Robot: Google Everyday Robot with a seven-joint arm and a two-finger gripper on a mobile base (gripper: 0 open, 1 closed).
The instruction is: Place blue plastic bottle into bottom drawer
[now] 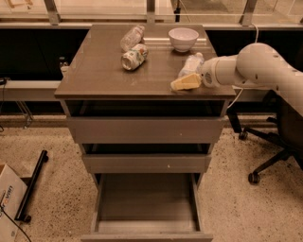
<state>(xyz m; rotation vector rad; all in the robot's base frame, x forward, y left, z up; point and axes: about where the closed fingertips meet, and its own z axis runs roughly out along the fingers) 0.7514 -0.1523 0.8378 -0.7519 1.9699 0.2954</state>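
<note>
- The cabinet (104,71) stands with its bottom drawer (147,203) pulled out.
- Our gripper (185,82) sits low over the top's right front; we cannot tell whether it is spread.
- The blue plastic bottle (191,64) lies just behind it.

A speckled beige terrazzo floor (246,203) spreads below; the grey-brown wooden tabletop (99,71) backs onto metal-framed glass panes (99,5). A black wheeled office chair (271,159) stands right; a white cardboard box (6,201) and a black metal bar (32,184) lie left; the tool (186,82) hangs over the tabletop's right front edge.
</note>
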